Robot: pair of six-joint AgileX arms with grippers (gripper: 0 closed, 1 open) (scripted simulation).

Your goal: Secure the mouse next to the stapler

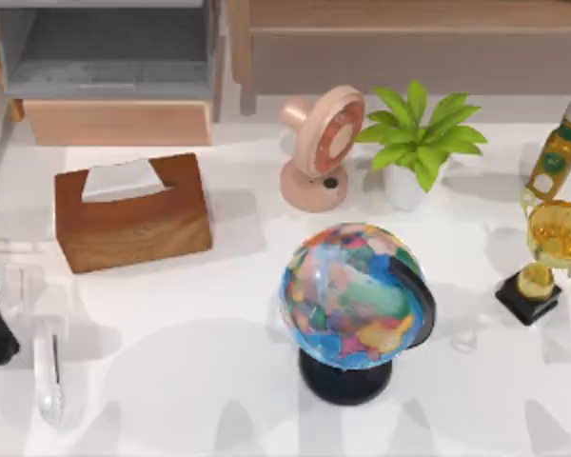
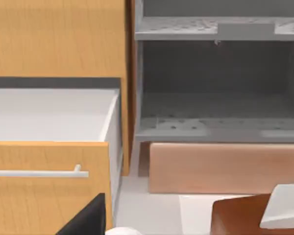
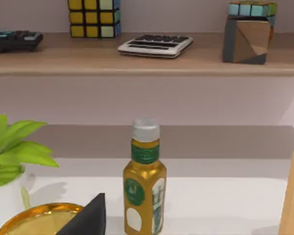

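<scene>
tabletop | globe front centre | tissue box left, behind globe | fan behind globe, plant just right of fan | trophy far right, bottle behind it | open cabinet back left | shelf behind bottle carries calculator, cubes

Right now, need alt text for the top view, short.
A multicoloured globe on a black stand sits front and centre on a white table. Behind it are a wooden tissue box, a pink desk fan, a potted plant, an oil bottle and a gold trophy.
</scene>
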